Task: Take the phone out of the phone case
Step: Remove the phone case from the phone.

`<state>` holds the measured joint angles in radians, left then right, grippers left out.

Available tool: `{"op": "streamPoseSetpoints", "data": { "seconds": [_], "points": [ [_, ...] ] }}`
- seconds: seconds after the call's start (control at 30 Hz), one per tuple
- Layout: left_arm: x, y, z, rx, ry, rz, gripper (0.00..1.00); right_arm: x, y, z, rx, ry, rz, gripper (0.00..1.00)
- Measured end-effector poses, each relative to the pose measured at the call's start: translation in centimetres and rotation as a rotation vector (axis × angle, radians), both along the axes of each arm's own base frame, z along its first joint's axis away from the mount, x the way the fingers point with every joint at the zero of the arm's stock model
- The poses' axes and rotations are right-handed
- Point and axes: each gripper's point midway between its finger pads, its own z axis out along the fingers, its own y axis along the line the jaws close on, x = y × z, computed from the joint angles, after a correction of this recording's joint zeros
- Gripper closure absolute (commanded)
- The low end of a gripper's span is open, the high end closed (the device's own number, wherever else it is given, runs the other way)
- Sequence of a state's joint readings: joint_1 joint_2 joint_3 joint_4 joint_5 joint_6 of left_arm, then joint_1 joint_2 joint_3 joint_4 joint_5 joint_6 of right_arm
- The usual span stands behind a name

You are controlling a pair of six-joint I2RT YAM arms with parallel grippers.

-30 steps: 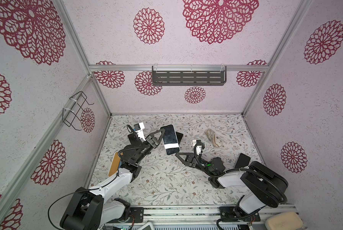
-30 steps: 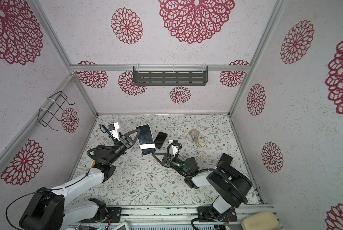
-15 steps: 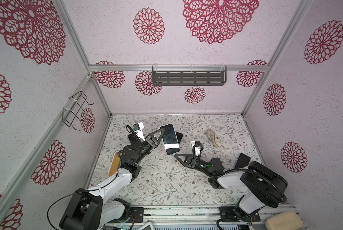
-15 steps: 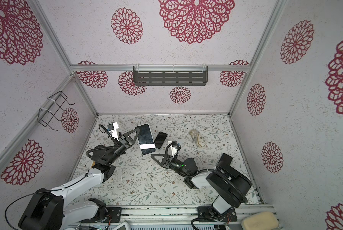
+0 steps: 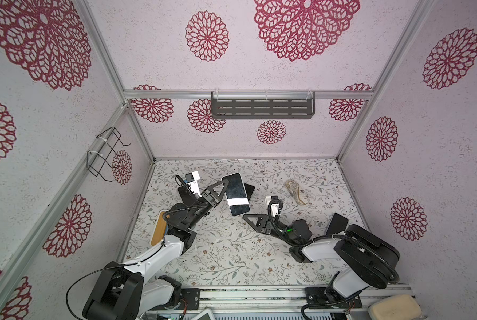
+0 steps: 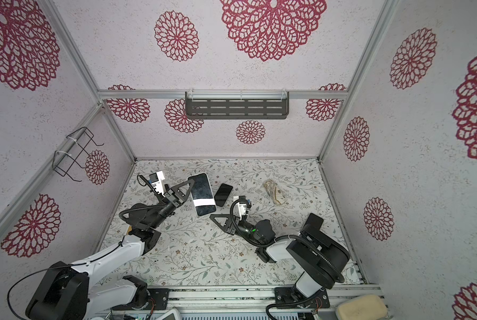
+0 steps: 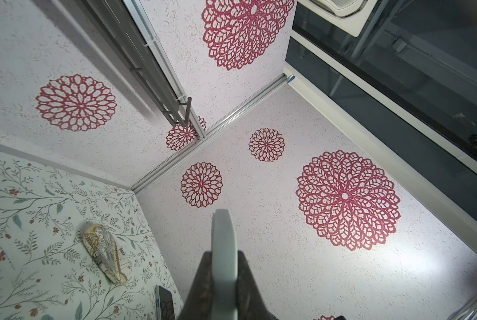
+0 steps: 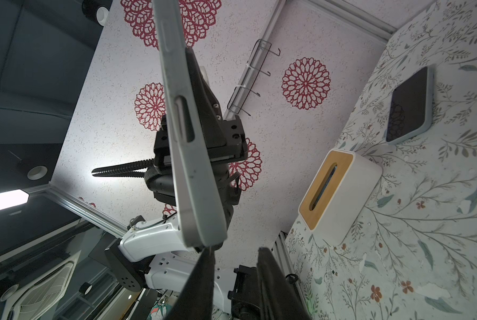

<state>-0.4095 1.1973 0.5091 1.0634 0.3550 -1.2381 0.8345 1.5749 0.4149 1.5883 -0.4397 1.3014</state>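
The phone, dark-screened and in its grey phone case, hangs tilted above the table. My left gripper is shut on the long side of the case. My right gripper sits low, just in front of the phone's near end, open with nothing between its fingers. In the right wrist view the case's edge with its button cut-outs ends right above one finger.
A second phone lies on the floral table behind the held one. A patterned pouch lies at the back right. A white tissue box with a wooden top stands by the left wall.
The right gripper has shifted very slightly toward the front. The left gripper and the cased phone have held still.
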Motion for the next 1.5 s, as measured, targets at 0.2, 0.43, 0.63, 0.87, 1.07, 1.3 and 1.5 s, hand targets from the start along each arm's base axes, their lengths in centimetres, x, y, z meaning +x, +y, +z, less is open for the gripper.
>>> {"op": "streamPoseSetpoints", "data": {
  "seconds": [0.2, 0.43, 0.63, 0.87, 1.07, 1.3, 1.5],
  "points": [
    [-0.14, 0.04, -0.25, -0.001, 0.0, -0.001, 1.0, 0.09, 0.11, -0.43, -0.011, 0.009, 0.0, 0.69],
    [-0.18, 0.07, -0.46, 0.0, 0.002, -0.001, 1.0, 0.09, 0.13, -0.48, -0.012, 0.011, 0.001, 0.66],
    [-0.14, 0.09, -0.47, 0.0, 0.003, 0.001, 1.0, 0.1, 0.13, -0.48, -0.012, 0.011, 0.001, 0.65],
    [-0.21, 0.12, -0.51, -0.002, 0.0, 0.001, 1.0, 0.1, 0.13, -0.49, -0.013, 0.011, 0.001, 0.65],
    [-0.24, 0.15, -0.77, -0.005, -0.001, 0.001, 1.0, 0.14, 0.16, -0.63, -0.017, 0.016, 0.0, 0.64],
    [-0.29, 0.16, -0.69, -0.01, -0.009, 0.0, 1.0, 0.21, 0.13, -0.63, -0.017, 0.017, -0.003, 0.64],
    [-0.6, 0.18, -0.87, -0.016, -0.014, -0.003, 1.0, 0.34, 0.1, -0.64, -0.016, 0.019, -0.011, 0.62]
  ]
}}
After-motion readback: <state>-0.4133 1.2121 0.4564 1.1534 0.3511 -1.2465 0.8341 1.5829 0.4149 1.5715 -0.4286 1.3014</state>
